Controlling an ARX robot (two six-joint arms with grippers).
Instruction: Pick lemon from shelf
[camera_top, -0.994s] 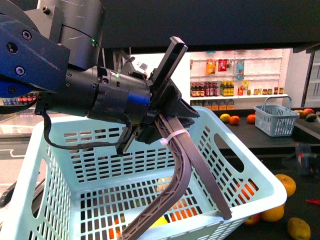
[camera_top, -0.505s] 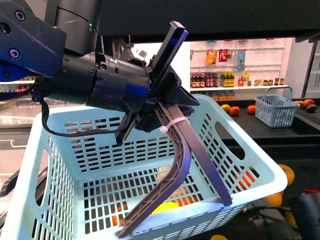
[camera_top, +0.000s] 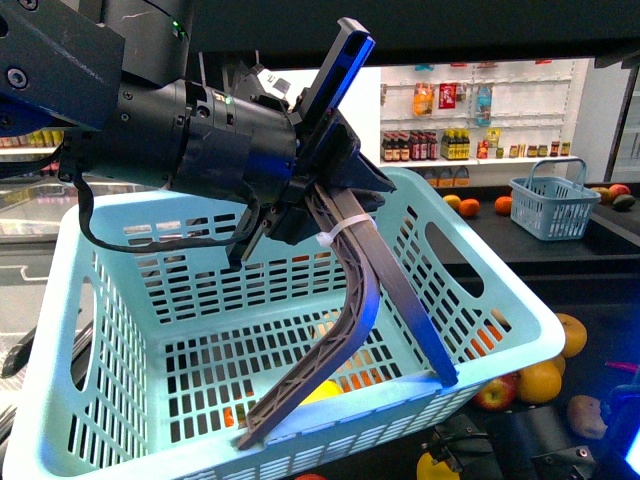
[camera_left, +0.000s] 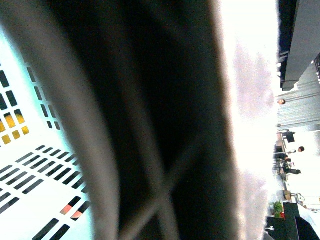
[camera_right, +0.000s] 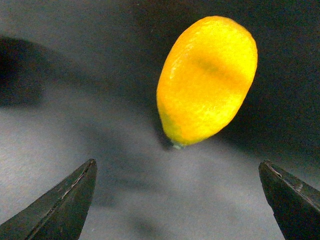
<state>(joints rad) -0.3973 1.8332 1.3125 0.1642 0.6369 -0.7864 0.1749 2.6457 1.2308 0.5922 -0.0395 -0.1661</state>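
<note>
The lemon (camera_right: 207, 80), bright yellow and oval, lies on the shelf's dark tray (camera_right: 100, 150) in the right wrist view. My right gripper (camera_right: 177, 200) is open, its two black fingertips (camera_right: 65, 205) wide apart, and the lemon lies just beyond the gap, untouched. In the front view the right arm (camera_top: 520, 445) reaches in low at the bottom right, beside a yellow fruit (camera_top: 432, 466) at the picture's edge. My left gripper (camera_top: 325, 200) is shut on the grey handle of a pale blue basket (camera_top: 500, 350) held up close to the camera. The left wrist view shows the blurred dark handle and basket mesh (camera_left: 30, 165).
Oranges (camera_top: 540, 380), a red apple (camera_top: 495, 392) and a brownish fruit (camera_top: 585, 415) lie on the dark tray beside the basket. Further back stand a small blue basket (camera_top: 547, 208), more oranges (camera_top: 468, 207) and white shelving with bottles (camera_top: 450, 145).
The right arm has come down and leftwards into the bottom right of the front view. The left gripper and its basket have shifted slightly left and up.
</note>
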